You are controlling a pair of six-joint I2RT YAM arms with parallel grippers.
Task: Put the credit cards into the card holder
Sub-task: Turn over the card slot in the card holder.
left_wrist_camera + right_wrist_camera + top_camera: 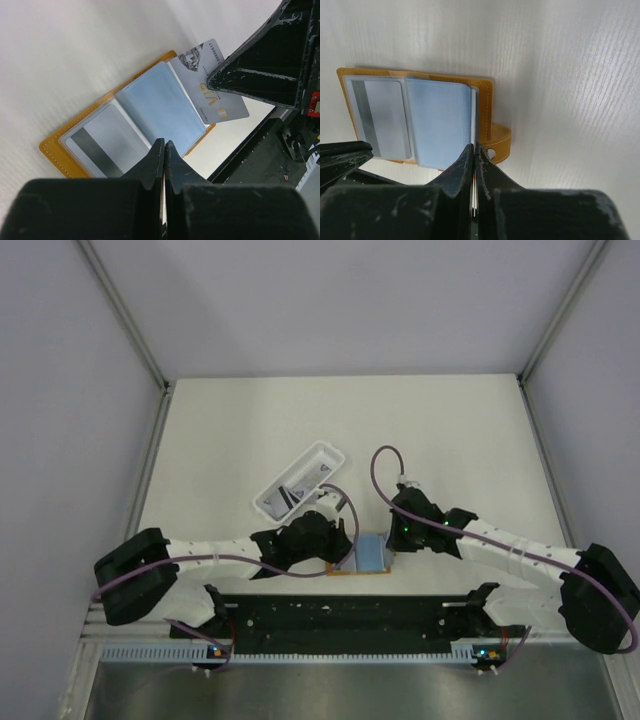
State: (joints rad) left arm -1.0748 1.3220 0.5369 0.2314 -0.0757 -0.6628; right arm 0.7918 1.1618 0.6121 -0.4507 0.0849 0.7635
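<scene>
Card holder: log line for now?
card holder open | striped card sleeved | right tool shut on VIP card, at holder's edge | left tool shut over blue sleeve

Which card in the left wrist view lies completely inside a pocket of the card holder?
The grey-striped card, tucked wholly inside the card holder under clear plastic. The VIP card, by contrast, juts out past the holder's edge.

I see white link tubes and black joint housings on both the left arm (215, 558) and the right arm (500, 545). A purple cable (375, 472) runs along each. The left gripper (164, 146) and right gripper (472, 150) have matt black wedge fingers, scuffed pale. A red plate (314, 104) shows at the right edge of the left wrist view
</scene>
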